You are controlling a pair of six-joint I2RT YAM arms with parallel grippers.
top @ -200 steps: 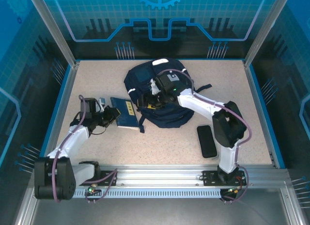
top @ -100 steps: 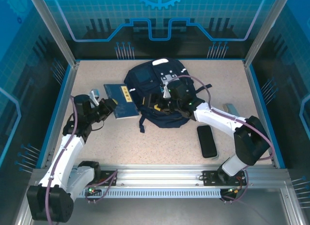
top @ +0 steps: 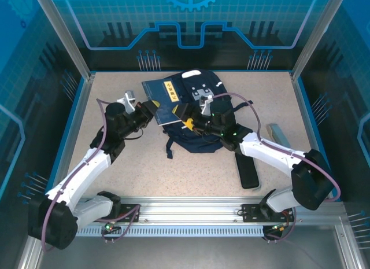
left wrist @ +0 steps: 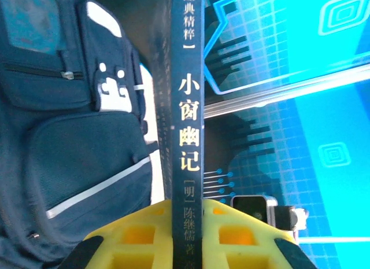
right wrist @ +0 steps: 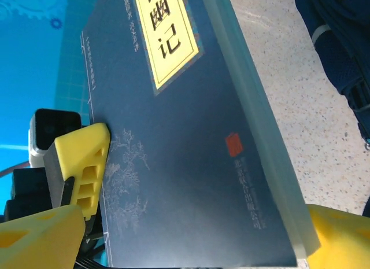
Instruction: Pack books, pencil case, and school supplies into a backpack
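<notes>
The navy backpack (top: 202, 133) lies at the back middle of the table. One of the books, navy with a yellow label (top: 165, 94), hangs tilted above the backpack's left side. My left gripper (top: 147, 110) is shut on its spine edge; in the left wrist view the spine (left wrist: 188, 136) runs up between the yellow fingers (left wrist: 133, 234), with the backpack (left wrist: 69, 136) to the left. My right gripper (top: 185, 118) is open just right of the book. In the right wrist view the book's cover (right wrist: 191, 153) stands close ahead between its spread fingers (right wrist: 341, 240), apart from both.
A black oblong item (top: 248, 169) lies on the table right of the backpack, partly under my right arm. A small pale grey-green bar (top: 277, 133) rests further right. Bare table lies in front of the backpack, and blue walls close in the sides and back.
My left arm has lifted the navy book off the table and carried it back and right, over the backpack. My right gripper has stayed about where it was, over the backpack.
</notes>
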